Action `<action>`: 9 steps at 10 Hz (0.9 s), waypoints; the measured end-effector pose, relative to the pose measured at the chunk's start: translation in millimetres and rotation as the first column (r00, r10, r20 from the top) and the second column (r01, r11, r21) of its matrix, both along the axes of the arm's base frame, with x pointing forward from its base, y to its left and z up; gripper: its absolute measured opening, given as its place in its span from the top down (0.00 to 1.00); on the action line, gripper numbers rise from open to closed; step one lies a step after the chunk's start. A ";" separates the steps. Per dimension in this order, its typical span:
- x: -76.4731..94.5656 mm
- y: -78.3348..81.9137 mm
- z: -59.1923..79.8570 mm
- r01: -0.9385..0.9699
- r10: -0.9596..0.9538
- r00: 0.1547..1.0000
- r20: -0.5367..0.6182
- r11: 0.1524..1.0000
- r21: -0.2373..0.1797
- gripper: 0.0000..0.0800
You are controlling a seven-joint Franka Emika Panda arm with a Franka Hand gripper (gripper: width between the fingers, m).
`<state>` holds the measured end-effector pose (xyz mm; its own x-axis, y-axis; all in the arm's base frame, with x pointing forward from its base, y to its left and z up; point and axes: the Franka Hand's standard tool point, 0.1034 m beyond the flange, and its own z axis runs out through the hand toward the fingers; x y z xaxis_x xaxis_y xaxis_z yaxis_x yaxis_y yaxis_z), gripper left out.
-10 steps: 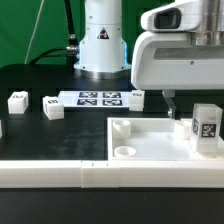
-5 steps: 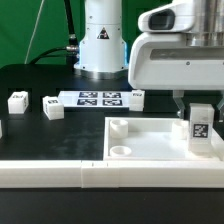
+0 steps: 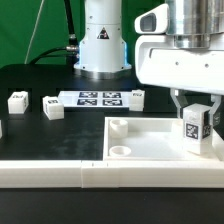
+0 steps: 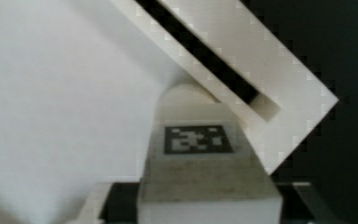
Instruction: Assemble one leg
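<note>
My gripper (image 3: 195, 112) is shut on the leg (image 3: 193, 130), a white post with a black-and-white tag facing the camera. It holds the leg upright over the far right part of the large white panel (image 3: 150, 135), near its right corner; whether the leg touches the panel I cannot tell. In the wrist view the leg (image 4: 197, 165) fills the space between the two dark fingers (image 4: 123, 200), with the panel's floor (image 4: 51, 100) and its raised rim (image 4: 247, 60) behind it.
Four more white legs lie on the black table: three at the exterior view's left (image 3: 17, 100) (image 3: 52, 108) and one by the marker board's right end (image 3: 137, 96). The marker board (image 3: 97, 98) lies before the robot base (image 3: 102, 45). A white rail (image 3: 50, 173) runs along the front.
The leg has shifted a little toward the exterior view's left and now sits turned. The wrist has turned and stayed at about the same height over it.
</note>
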<state>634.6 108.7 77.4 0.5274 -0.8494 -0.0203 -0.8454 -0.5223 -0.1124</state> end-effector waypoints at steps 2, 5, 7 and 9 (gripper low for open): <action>0.0 -0.3 -0.7 0.278 -0.277 0.961 -0.025 0.960 0.026 0.64; 0.0 -0.8 -0.9 0.560 -0.557 0.828 -0.065 0.827 0.057 0.64; -0.1 0.2 -1.0 0.624 -0.619 0.781 -0.081 0.778 0.066 0.63; -0.2 0.4 -1.1 0.552 -0.548 0.833 -0.069 0.831 0.065 0.42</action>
<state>634.4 109.0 76.3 -0.0298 -0.9933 -0.1117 -0.9954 0.0396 -0.0874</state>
